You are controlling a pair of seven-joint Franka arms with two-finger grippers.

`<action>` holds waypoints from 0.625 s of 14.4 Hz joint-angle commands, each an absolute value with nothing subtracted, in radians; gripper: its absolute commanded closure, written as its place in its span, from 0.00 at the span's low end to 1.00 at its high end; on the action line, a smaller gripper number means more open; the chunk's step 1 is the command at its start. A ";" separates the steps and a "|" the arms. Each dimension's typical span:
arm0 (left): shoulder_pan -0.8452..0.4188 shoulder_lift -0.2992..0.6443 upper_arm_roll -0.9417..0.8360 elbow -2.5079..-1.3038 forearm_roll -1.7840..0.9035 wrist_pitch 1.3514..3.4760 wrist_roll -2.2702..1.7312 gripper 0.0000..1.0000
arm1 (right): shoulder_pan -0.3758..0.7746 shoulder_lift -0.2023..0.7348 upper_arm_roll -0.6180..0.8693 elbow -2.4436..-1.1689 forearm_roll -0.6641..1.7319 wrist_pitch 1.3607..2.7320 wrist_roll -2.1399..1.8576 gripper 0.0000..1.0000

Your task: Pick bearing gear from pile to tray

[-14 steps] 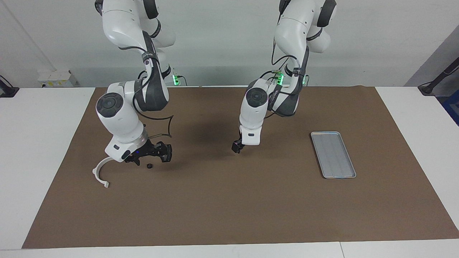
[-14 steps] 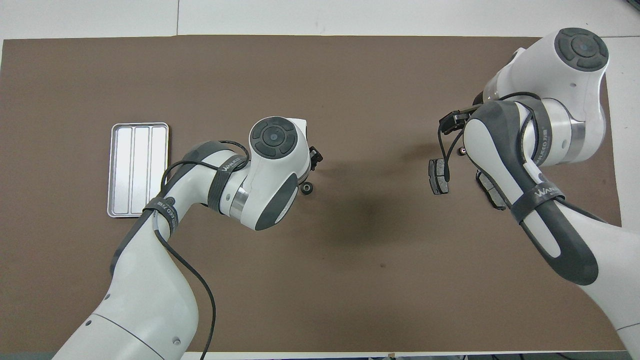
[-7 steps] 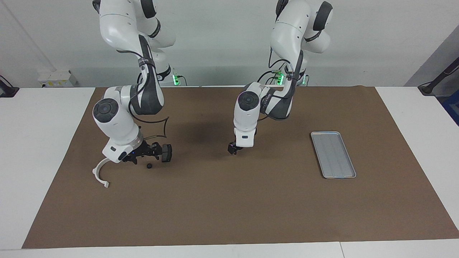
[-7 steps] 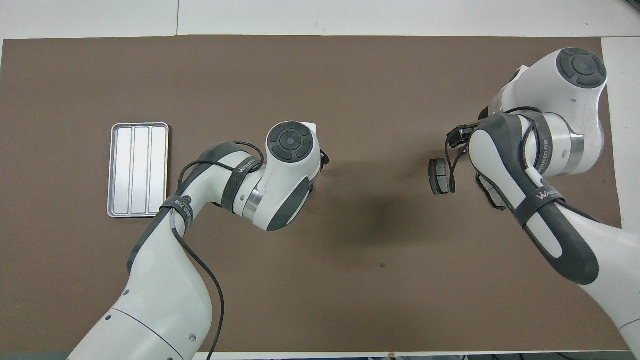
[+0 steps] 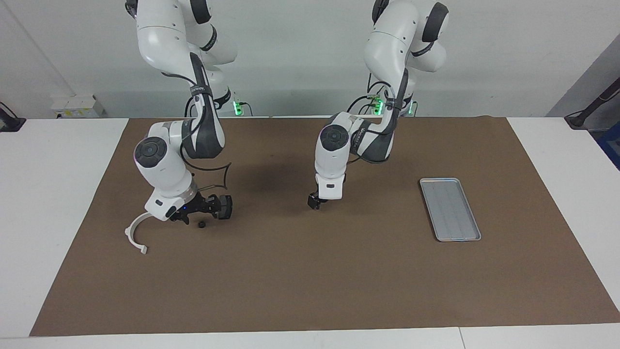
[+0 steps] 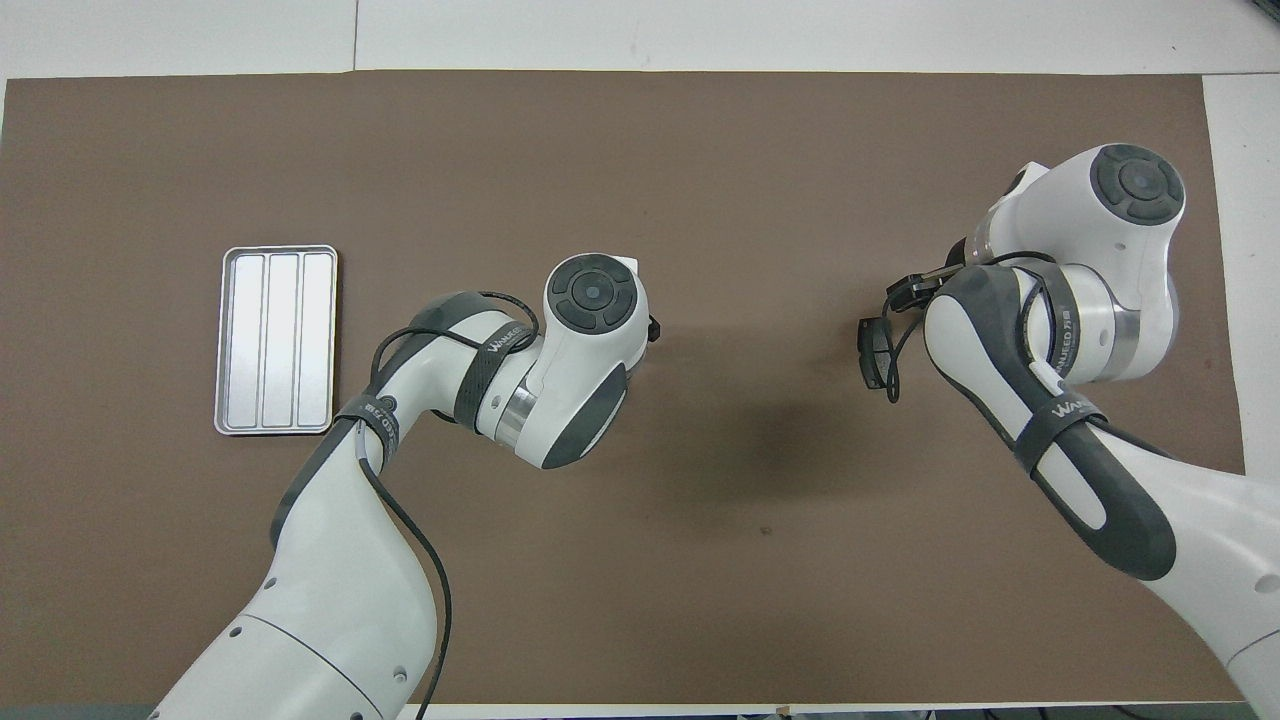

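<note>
The right gripper [image 5: 219,207] hangs open over a dark grey brake pad [image 5: 224,207] beside a small black round piece [image 5: 201,224]; the left gripper [image 5: 314,203] has sunk, its fingers unreadable. The flat silver-grey metal tray [image 5: 450,209] lies well apart on the brown mat [image 5: 310,281].

One tray [image 5: 450,209], one white bracket [image 5: 133,232], one brake pad [image 5: 224,206]

The right gripper [image 5: 219,207] hangs over the mat [image 5: 310,281] beside a white bracket [image 5: 134,232]; the tray [image 5: 450,209] lies well apart.
</note>
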State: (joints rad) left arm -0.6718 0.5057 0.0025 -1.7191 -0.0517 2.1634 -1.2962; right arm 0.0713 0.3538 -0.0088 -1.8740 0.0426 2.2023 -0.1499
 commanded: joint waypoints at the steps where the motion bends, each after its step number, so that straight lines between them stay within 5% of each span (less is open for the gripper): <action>1: -0.690 0.503 0.018 -1.727 -0.032 2.166 -1.322 0.19 | 0.055 0.331 0.002 -1.914 0.046 2.235 -0.198 0.05; 6: -0.704 0.502 0.020 -1.733 -0.032 2.169 -1.344 0.27 | 0.023 0.353 0.002 -1.922 0.045 2.292 -0.258 0.05; 7: -0.706 0.499 0.020 -1.743 -0.032 2.172 -1.344 0.38 | 0.018 0.357 0.002 -1.922 0.046 2.292 -0.261 0.05; 9: -0.704 0.495 0.020 -1.750 -0.032 2.174 -1.342 0.81 | 0.018 0.357 0.002 -1.922 0.044 2.293 -0.261 0.05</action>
